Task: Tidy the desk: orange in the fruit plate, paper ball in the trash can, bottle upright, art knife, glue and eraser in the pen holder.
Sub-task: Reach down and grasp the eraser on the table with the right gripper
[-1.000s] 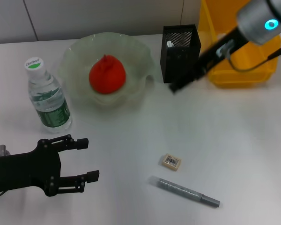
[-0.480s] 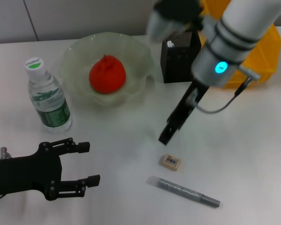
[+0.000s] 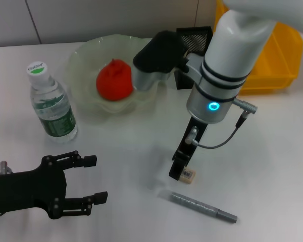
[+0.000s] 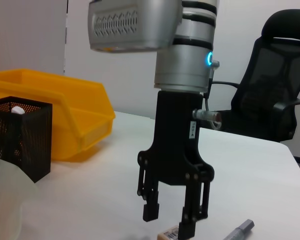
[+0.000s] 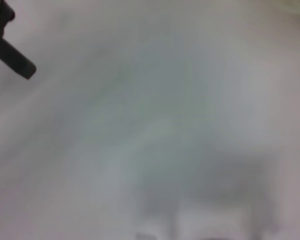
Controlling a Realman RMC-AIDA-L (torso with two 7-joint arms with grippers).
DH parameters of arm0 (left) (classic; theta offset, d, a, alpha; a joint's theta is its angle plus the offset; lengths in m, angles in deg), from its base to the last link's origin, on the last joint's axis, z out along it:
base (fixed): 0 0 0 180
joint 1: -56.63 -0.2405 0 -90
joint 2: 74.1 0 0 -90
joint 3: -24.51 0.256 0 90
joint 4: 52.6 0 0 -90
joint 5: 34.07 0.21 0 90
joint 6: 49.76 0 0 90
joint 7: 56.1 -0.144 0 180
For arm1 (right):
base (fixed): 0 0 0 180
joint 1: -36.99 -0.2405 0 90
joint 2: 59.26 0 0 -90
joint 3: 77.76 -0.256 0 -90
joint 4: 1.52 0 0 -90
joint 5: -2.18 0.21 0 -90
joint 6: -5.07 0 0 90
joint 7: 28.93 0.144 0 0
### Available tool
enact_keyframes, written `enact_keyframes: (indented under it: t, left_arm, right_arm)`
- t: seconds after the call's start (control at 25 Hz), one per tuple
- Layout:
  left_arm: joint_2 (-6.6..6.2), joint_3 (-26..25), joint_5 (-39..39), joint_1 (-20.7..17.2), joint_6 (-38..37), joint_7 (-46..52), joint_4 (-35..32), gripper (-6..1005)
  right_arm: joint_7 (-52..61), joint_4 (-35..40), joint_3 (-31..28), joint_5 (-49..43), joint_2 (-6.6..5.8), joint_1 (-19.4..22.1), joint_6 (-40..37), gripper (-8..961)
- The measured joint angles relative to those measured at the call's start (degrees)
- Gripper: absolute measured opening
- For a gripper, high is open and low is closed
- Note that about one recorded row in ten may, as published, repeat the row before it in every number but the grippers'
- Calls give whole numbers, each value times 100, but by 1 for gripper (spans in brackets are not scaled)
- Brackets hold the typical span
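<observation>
Right tool (image 4: 172, 225) has dropped from the holder (image 3: 192, 50) to the eraser (image 3: 185, 174), fingers parted astride it, seemingly gripping nothing yet. Grasp comes next. Left tool (image 3: 93, 179) idles open near the counter (image 3: 272, 151) edge.

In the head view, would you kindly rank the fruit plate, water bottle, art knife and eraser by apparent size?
1. Fruit plate
2. Water bottle
3. Art knife
4. Eraser, partly hidden by the right gripper above it

All rest on one table, so nearness hardly skews this.
</observation>
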Motion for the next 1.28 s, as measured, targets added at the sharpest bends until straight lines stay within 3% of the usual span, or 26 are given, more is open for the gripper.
enact_keyframes:
  t: [0.52, 1.08, 1.28]
  left_arm:
    - [-1, 0, -1, 0, 36, 0, -1, 835]
    - [7, 0, -1, 30, 54, 1, -1, 835]
    - [8, 0, -1, 46, 54, 1, -1, 834]
  right_arm:
    - [548, -39, 1090, 235, 2, -139, 353, 612]
    - [589, -162, 1380, 421, 1, -245, 456, 603]
    - [589, -222, 1402, 427, 2, -253, 441, 455]
